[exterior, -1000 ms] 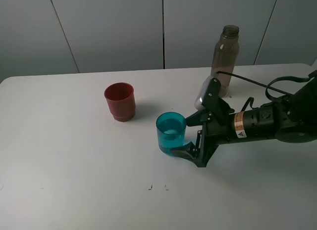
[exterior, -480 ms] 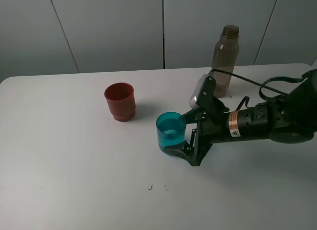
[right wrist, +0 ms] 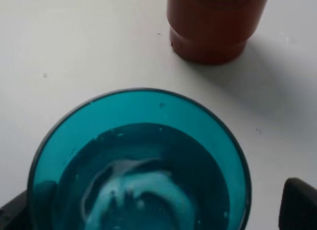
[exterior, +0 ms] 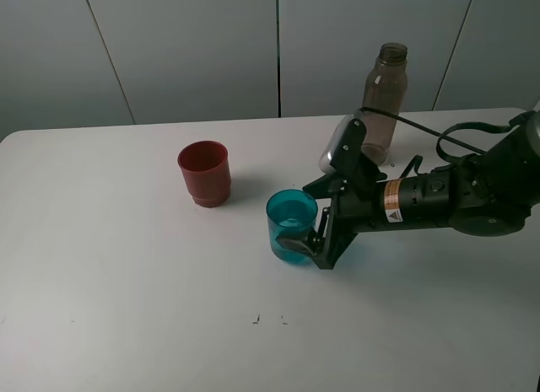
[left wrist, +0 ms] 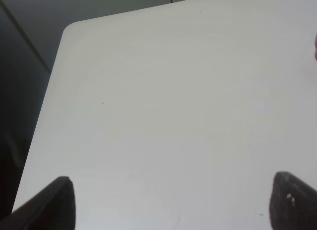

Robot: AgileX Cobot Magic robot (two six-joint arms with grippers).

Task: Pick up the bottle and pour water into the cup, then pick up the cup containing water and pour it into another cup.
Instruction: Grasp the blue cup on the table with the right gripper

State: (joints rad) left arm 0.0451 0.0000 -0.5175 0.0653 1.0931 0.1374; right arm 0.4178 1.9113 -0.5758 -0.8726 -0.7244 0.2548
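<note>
black plastic right gripper (exterior: 304, 226): jaws wide, one either side of the teal-blue translucent plastic tumbler (exterior: 291, 228). in the right wrist view one finger (right wrist: 299, 205) stands just clear of the tumbler's rim, and the other is partly hidden behind the wall. judged as straddling the tumbler, not clamped.

the tumbler stands upright on the white table (exterior: 126, 265), long axis vertical, directly between the jaws. water shows in its lower part, so the bottle pour looks done. the grasp on the tumbler looks like the step in hand.

key relation: the opaque red-brown plastic cup with a stepped base (exterior: 203, 173) stands upright beyond the tumbler, in line with the gripper's reach. in the high view it is left of the tumbler and further back, near it but not touching. the right arm is the nearer one, as the left arm is not in the high view.

the tall smoky grey-brown translucent bottle (exterior: 384, 101) stands upright with no cap at the table's back edge, behind the right arm.

left gripper (left wrist: 173, 200): fingertips wide apart over bare table, nothing between them.

count: bottle 1; cups 2 (teal 1, red 1); grippers 2.
</note>
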